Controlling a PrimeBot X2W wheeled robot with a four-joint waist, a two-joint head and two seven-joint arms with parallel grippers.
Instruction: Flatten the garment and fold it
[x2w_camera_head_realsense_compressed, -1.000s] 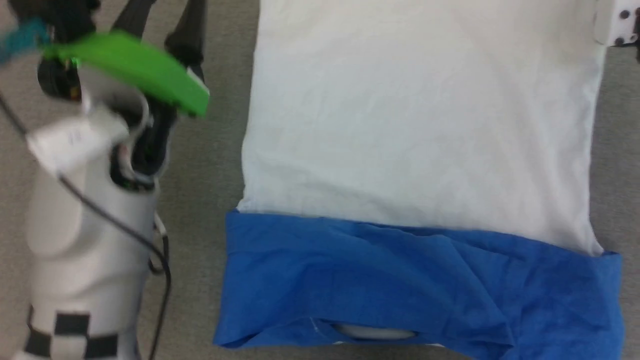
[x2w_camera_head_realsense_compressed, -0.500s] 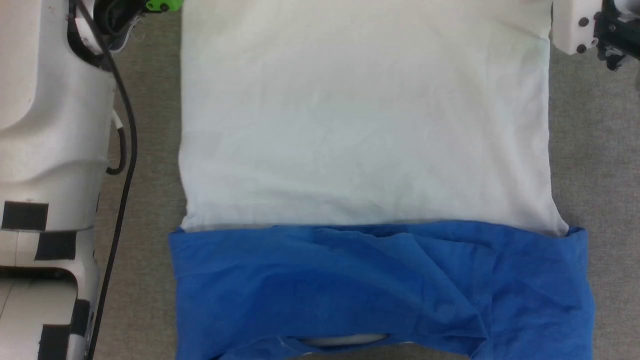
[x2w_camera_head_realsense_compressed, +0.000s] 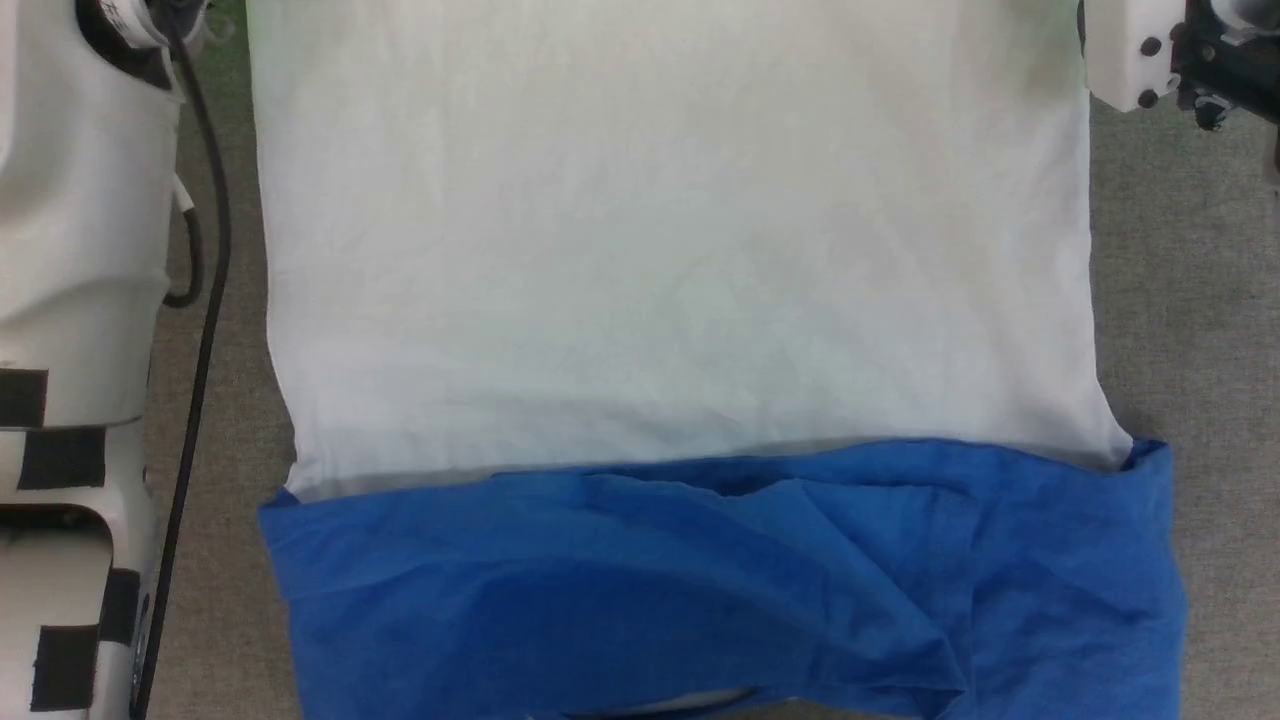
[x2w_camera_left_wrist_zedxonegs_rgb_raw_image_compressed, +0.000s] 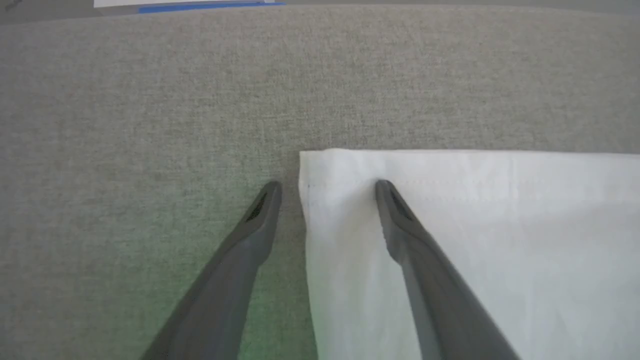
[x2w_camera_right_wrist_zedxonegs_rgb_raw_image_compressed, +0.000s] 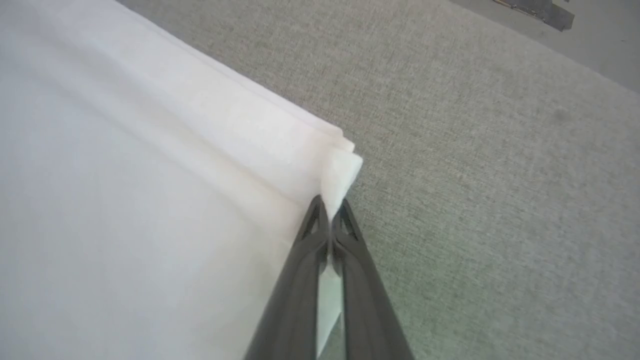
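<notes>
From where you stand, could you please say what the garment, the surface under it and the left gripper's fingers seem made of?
The garment looks like soft matte knit, probably cotton: fine creases, limp folds, a stitched hem. The surface under it seems grey woven or felted fabric, with a speckled grain. The left gripper's fingers look like dark matte plastic or rubber: smooth, without shine.

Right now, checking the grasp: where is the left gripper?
Left wrist view: the left gripper sits open astride the T-shirt's hem corner, one finger over the grey surface, one over white cloth.
</notes>
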